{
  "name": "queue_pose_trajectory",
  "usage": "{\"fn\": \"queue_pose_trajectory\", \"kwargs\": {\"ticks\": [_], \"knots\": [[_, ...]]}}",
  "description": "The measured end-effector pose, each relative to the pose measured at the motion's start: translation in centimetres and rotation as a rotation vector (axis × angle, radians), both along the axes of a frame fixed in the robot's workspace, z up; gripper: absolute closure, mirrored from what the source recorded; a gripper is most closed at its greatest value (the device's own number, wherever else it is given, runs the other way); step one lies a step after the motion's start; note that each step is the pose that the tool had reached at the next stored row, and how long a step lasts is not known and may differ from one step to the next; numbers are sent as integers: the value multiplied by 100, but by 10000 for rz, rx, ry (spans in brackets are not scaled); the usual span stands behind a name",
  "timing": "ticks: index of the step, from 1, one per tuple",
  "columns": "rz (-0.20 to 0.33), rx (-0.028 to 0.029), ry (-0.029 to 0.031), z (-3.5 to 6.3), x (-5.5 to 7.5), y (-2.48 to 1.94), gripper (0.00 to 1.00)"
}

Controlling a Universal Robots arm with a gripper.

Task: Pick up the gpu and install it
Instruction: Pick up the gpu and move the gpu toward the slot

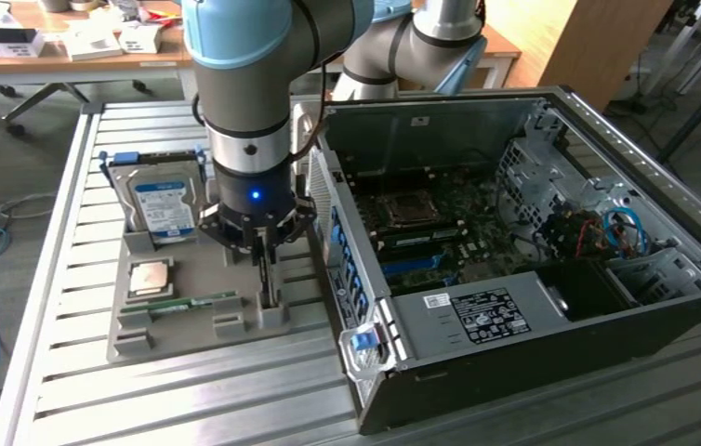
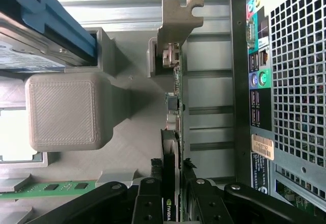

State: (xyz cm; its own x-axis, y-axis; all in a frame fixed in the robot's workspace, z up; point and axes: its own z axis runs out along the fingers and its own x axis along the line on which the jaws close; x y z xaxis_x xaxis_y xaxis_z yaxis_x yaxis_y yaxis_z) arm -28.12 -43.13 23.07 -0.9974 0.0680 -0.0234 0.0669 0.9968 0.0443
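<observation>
Gripper closed on the gpu in the grey holder tray.
Exterior view: the gpu stands on edge in a slot on the tray's side nearest the computer case. Wrist view: jaws narrow, pressing both faces of the gpu, which is seated in the tray, silver bracket at its far end.
</observation>
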Motion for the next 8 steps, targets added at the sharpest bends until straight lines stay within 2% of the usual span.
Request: {"fn": "queue_pose_trajectory", "kwargs": {"ticks": [8], "knots": [[82,2,-1,4,1,0,74]]}}
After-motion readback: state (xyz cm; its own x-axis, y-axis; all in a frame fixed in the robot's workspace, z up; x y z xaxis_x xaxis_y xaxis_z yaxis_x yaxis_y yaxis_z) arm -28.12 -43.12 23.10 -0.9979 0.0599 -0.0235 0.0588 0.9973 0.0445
